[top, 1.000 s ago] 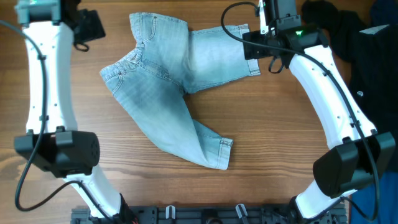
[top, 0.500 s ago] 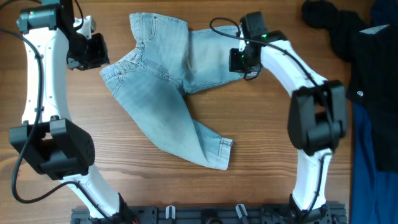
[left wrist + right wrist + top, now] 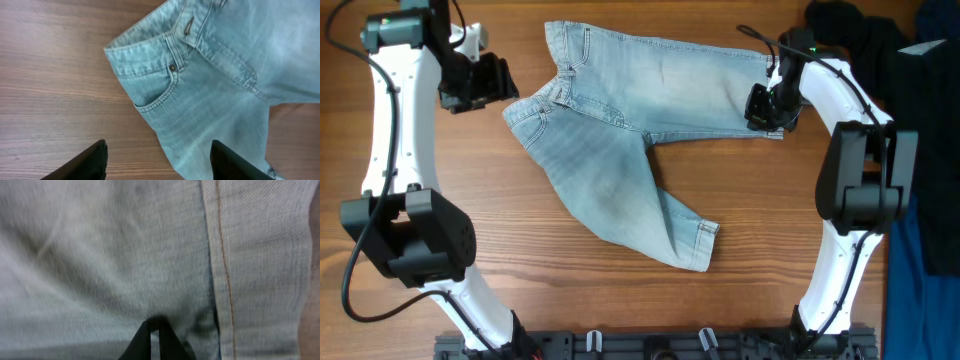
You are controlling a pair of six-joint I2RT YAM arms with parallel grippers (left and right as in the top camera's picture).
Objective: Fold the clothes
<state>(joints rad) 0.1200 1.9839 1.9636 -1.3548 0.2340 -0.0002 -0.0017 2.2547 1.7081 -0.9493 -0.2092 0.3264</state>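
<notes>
The clothes, light blue denim shorts (image 3: 620,130), lie flat on the wooden table, one leg stretched out to the right and the other running down to the front right. My right gripper (image 3: 765,105) sits on the cuffed hem of the stretched leg, its fingers (image 3: 155,340) shut on the denim (image 3: 125,255) just beside the cuff. Off the left end of the waistband hovers my left gripper (image 3: 485,82). In the left wrist view it (image 3: 160,165) stands open with nothing between its fingers, the front pocket (image 3: 160,85) just ahead of it.
A black garment (image 3: 860,35) lies at the back right corner, close behind the right arm. Dark blue fabric (image 3: 930,200) runs along the right edge. A black rail (image 3: 650,345) lines the table's front edge.
The right gripper has closed on the upper leg and dragged it rightward, flattening it; the whole shorts shifted right. The left gripper moved a little right and its jaws partly closed.
</notes>
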